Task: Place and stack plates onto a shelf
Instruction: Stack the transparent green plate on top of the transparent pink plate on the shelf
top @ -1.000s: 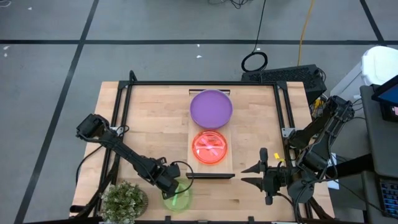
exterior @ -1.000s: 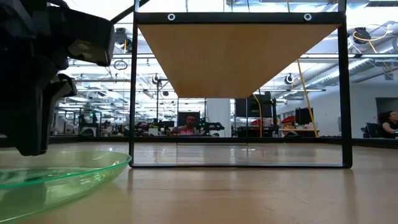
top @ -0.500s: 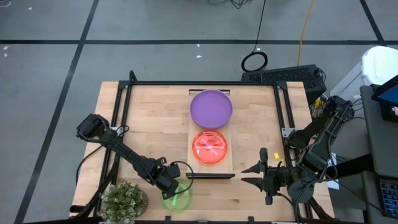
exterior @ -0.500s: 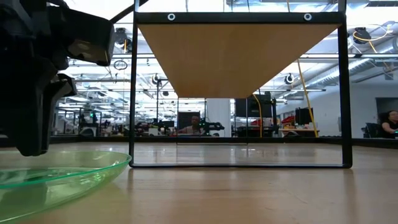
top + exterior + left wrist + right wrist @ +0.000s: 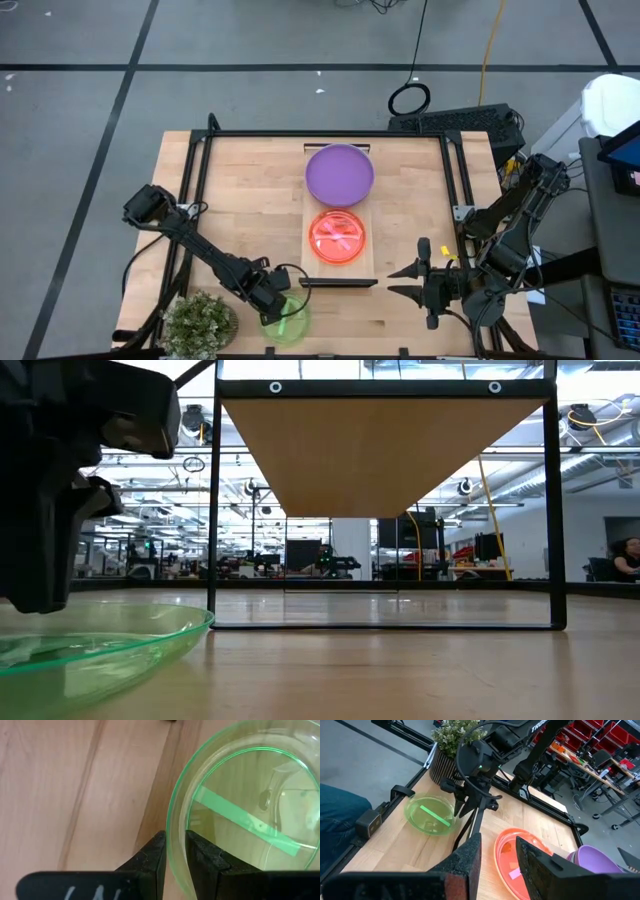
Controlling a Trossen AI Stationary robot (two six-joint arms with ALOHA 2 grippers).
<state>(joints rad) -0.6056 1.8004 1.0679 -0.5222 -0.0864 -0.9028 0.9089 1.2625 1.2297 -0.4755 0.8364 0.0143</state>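
Note:
A translucent green plate (image 5: 288,318) lies near the table's near edge, left of the shelf (image 5: 309,205). It also shows in the low view (image 5: 100,650) and the right wrist view (image 5: 430,814). My left gripper (image 5: 272,296) is part open around its rim. On the shelf lie a purple plate (image 5: 339,173) at the far end and a pink-red plate (image 5: 337,236) nearer. My right gripper (image 5: 408,283) is open and empty, right of the shelf's near end. My left gripper straddles the green plate's rim (image 5: 173,837) on its far-left side. One finger (image 5: 205,862) is inside the plate and the other finger (image 5: 156,857) is outside. The fingers slant down from the far left. The plate rests on the table.
A potted plant (image 5: 200,322) stands at the near left corner, close to the green plate. Black frame bars (image 5: 200,180) run along the table's sides. In the low view the shelf board (image 5: 380,450) stands raised on a dark frame. A person's jeans (image 5: 337,820) show beside the table.
My left gripper has moved a little toward the table's near edge, still part open around the green plate's rim. The plate has shifted a little with it.

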